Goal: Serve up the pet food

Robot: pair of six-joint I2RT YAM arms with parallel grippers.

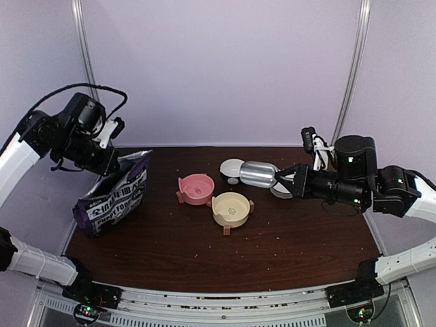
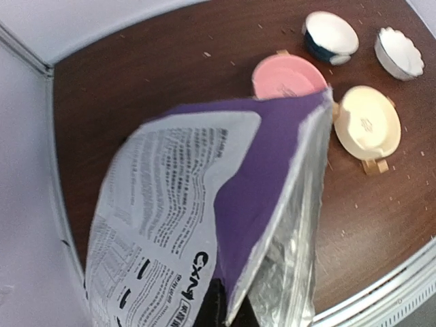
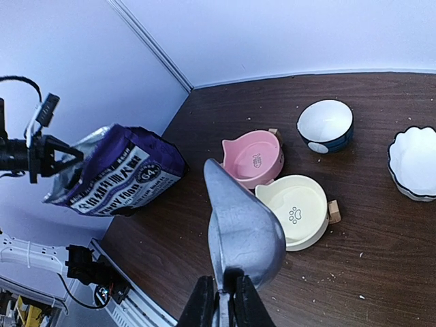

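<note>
The purple-and-white puppy food bag [image 1: 112,197] stands tilted at the left of the table, its foil-lined mouth [image 2: 300,225] gaping upward. My left gripper [image 1: 118,165] is shut on the bag's top edge, which runs between its dark fingers [image 2: 229,310]. Over mid-table my right gripper [image 1: 285,181] is shut on the handle of the silver scoop [image 1: 257,174]. In the right wrist view the scoop [image 3: 242,228] shows only its underside, above the cream bowl, with the gripper [image 3: 226,304] at the frame's bottom. The pet food is hidden.
A pink bowl [image 1: 196,188] and a cream bowl [image 1: 231,208] sit side by side mid-table. Behind them stand a blue-and-white bowl [image 3: 325,125] and a white scalloped bowl [image 3: 413,163]. Crumbs dot the dark wooden table [image 1: 293,238].
</note>
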